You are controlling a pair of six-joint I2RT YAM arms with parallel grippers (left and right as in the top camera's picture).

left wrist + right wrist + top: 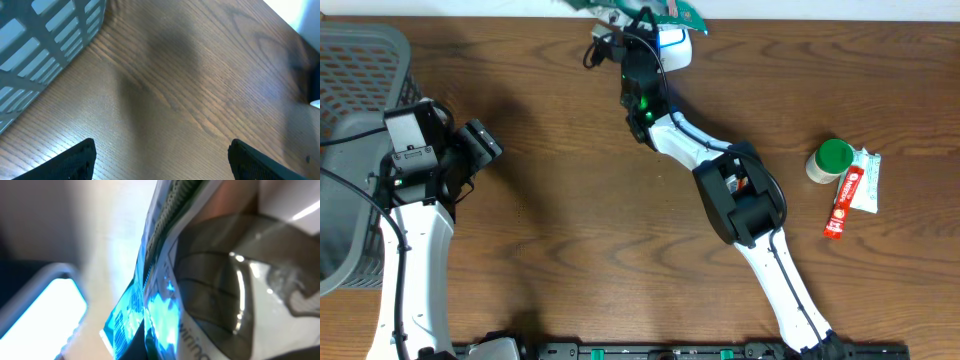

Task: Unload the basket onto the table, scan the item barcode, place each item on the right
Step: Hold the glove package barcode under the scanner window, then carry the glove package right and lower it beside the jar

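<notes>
The right gripper (623,22) is clamped on a green packet (678,12) at the far edge of the table (570,200), just by the blue-lit scanner (672,45). The packet's long axis runs along that edge. The left gripper (162,162) hangs with its jaws wide apart and empty beside the basket (360,60) at the left edge. Open wood lies between the arms.

The right claw (618,22) reaches to the bench's (570,230) far edge, pinching a green packet (682,12) beside a blue-lit white scanner (675,45). The left claw (480,143) hovers near a grey basket (360,60). A green-lidded jar (832,158) and a red tube (840,205) lie beyond the right arm.
</notes>
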